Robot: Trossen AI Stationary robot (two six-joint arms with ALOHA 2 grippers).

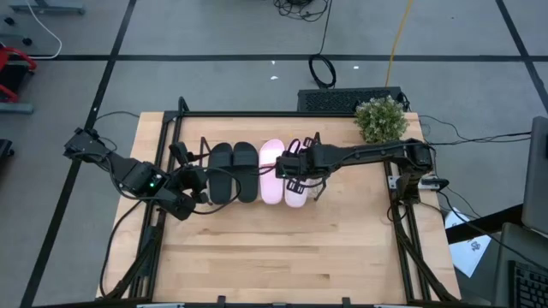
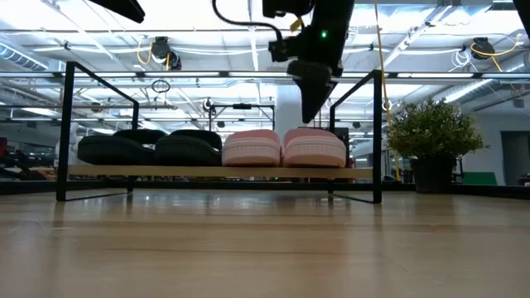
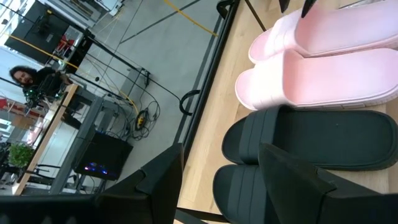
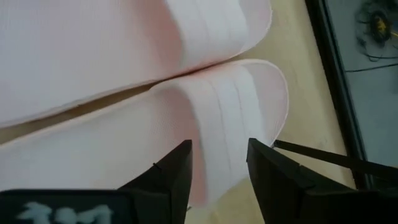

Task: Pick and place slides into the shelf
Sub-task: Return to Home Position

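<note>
The near half of the table (image 1: 282,257) lies bare. Past it, the left gripper (image 1: 193,184) hovers off the left end of the shelf (image 2: 364,173), fingers apart and empty, just beside the two black slides (image 1: 221,171). The shelf stands across the table's far half with all four slides side by side on its board. The black pair is toward the table's left edge, then comes the inner pink slide (image 1: 271,171), then the outer pink slide (image 1: 295,195). The right gripper (image 4: 217,168) hangs just above that last strap, fingers apart with nothing between them.

The job looks done, so the likely trouble is in the retreat. If the right gripper pulls away low or sideways, a finger could hook the strap and drag the slide off the board or shove its neighbour. The shelf's black wire end (image 2: 378,132) stands near it, and a sideways sweep could clip that. The left gripper runs the same risk at its own end.

Straight up looks clear for both, and the near table offers open room. Farther off, the plant (image 1: 381,120) crowds the far right corner.
</note>
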